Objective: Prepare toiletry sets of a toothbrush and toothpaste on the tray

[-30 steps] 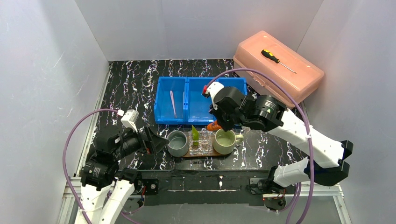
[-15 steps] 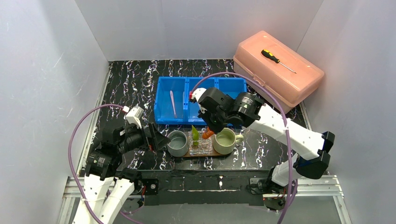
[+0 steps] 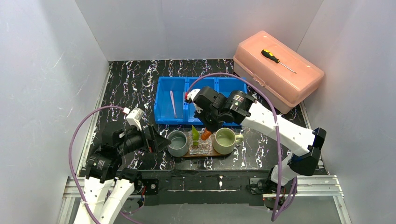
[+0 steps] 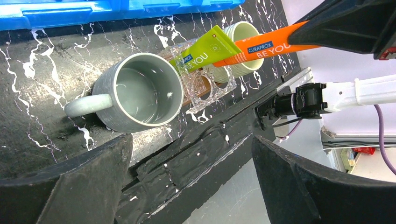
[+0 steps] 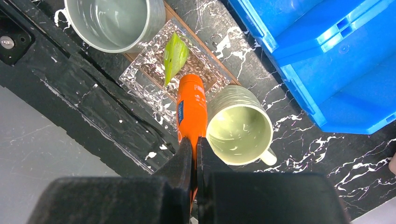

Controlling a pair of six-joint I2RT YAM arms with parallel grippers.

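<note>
My right gripper (image 5: pixel 193 140) is shut on the flat end of the orange tube (image 5: pixel 191 109) and holds it nose down over the clear plastic holder (image 3: pixel 200 143), beside the green tube (image 3: pixel 194 134) that stands in it. The holder sits between the grey mug (image 3: pixel 177 143) and the pale green mug (image 3: pixel 224 141) on the brown wooden tray (image 3: pixel 201 154). My left gripper (image 3: pixel 159 139) is open and empty just left of the grey mug (image 4: pixel 135 91). A thin pale pink toothbrush (image 3: pixel 173 103) lies in the blue bin. In the left wrist view the orange tube (image 4: pixel 261 44) crosses the green tube (image 4: pixel 201 49).
The blue three-compartment bin (image 3: pixel 201 99) stands behind the tray. A pink lidded box (image 3: pixel 278 70) with a screwdriver (image 3: pixel 277 60) on it sits at the back right. White walls close in the sides and back. The table's front edge (image 3: pixel 205 175) runs just in front of the tray.
My right gripper has carried the orange tube leftward and down, from above the pale green mug to over the clear holder. My left arm has shifted slightly.
</note>
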